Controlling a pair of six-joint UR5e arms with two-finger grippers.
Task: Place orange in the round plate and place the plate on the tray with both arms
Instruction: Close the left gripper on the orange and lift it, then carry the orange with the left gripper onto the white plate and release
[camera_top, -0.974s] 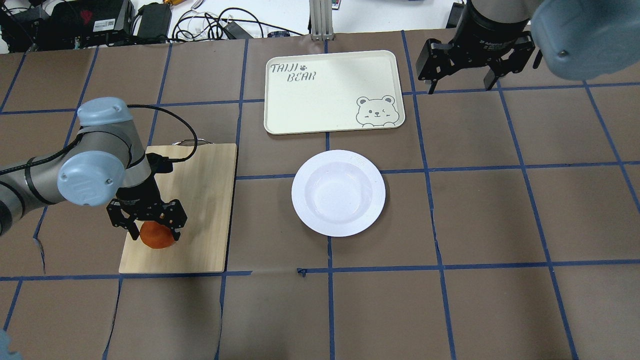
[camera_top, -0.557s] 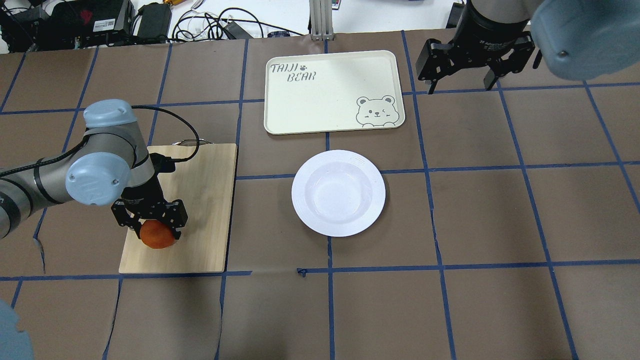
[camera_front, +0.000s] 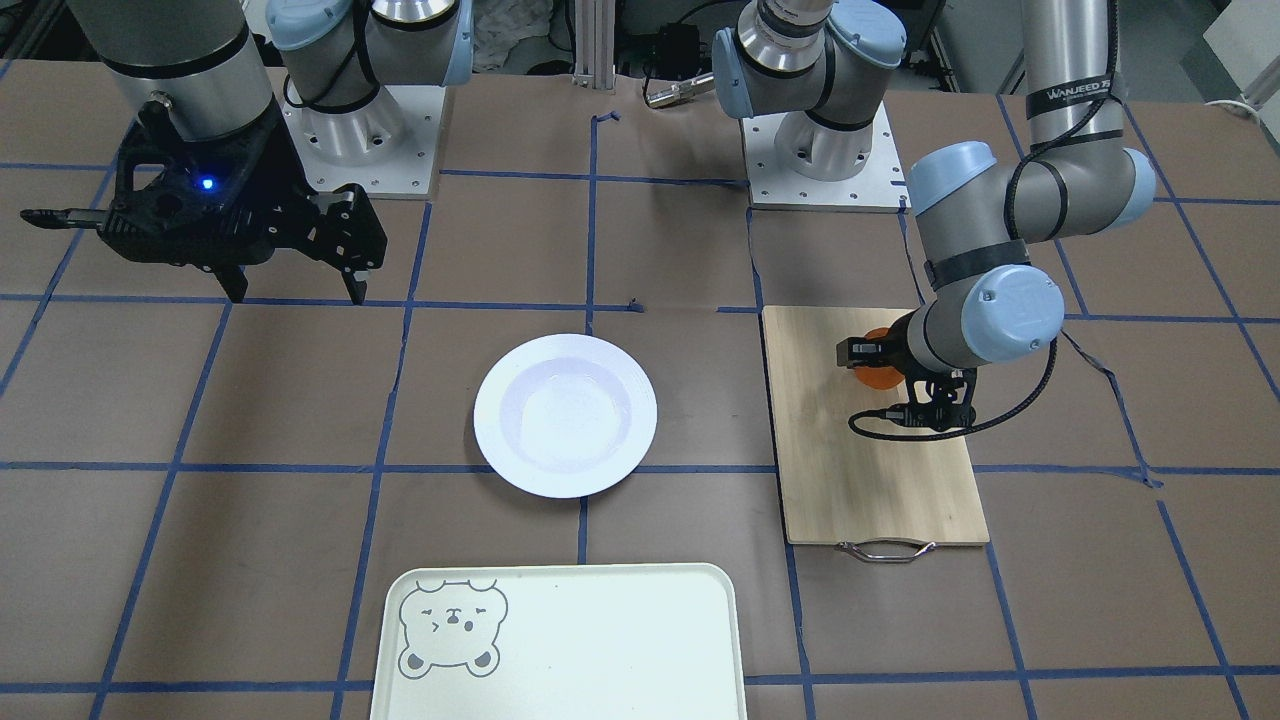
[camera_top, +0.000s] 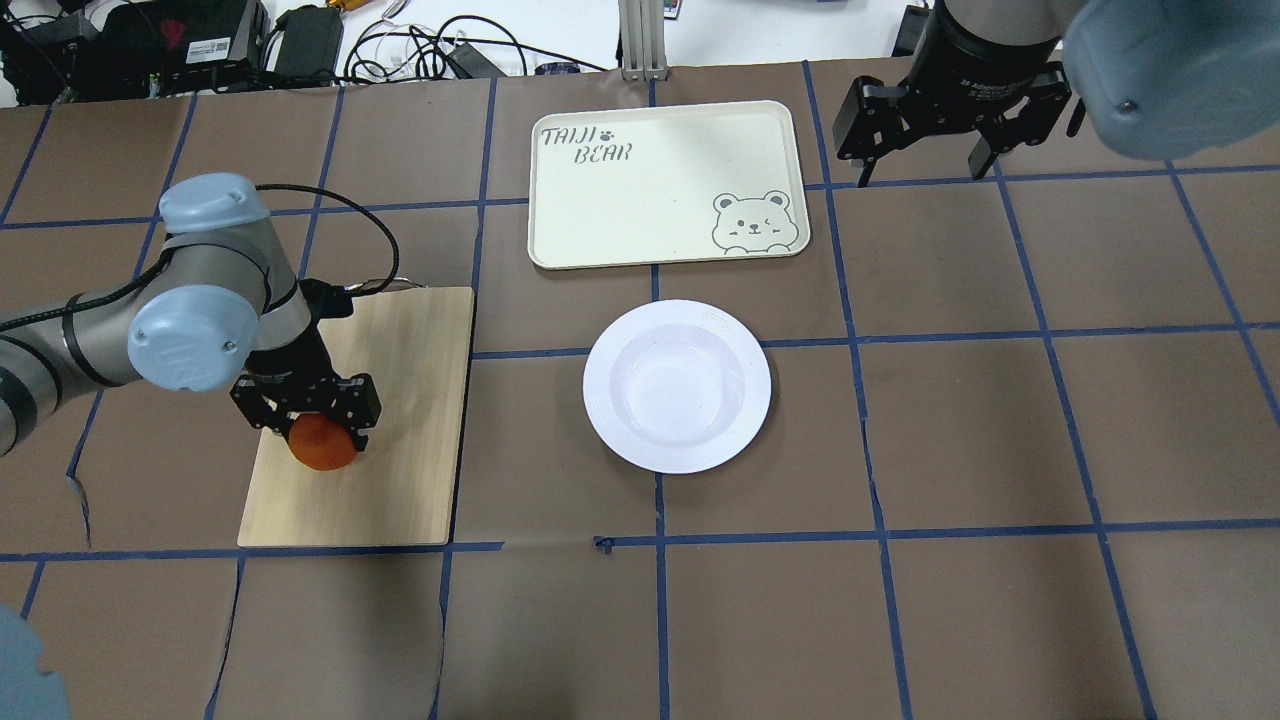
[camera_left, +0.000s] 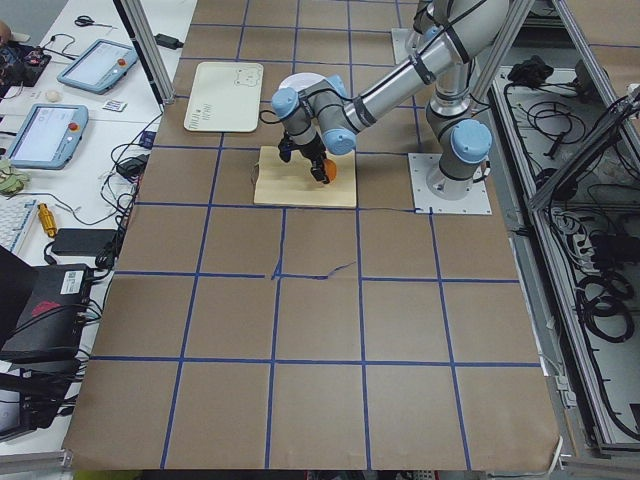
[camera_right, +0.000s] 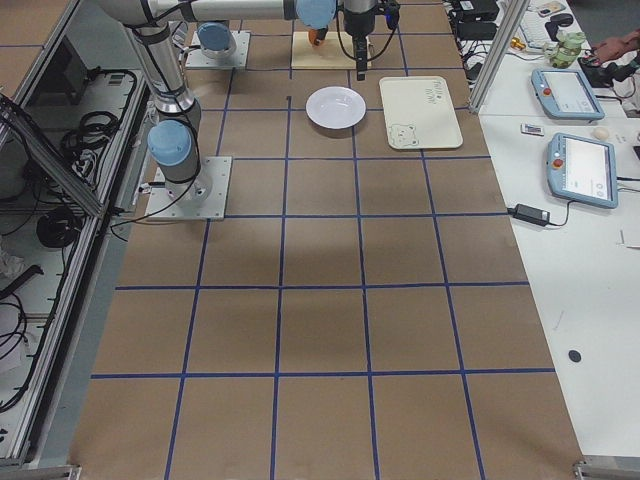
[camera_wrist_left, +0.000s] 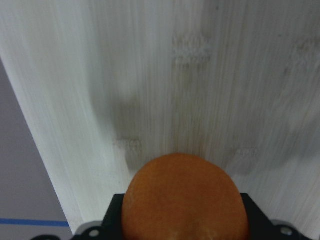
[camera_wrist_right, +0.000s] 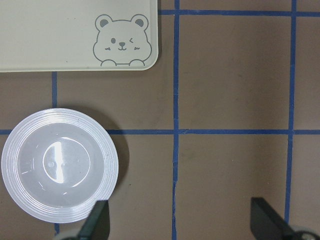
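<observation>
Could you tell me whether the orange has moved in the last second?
Yes: the orange, held by the left gripper, has shifted slightly away from the cutting board's near edge.

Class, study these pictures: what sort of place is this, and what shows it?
Probably a robotics lab: a left arm and right arm bolted to a table gridded with blue tape, control tablets on a side bench, and cables behind.

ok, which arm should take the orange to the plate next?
Left. The left pincer is shut on the orange over the cutting board, and the round plate lies beside that board. The right pincer hangs open and empty past the tray.
</observation>
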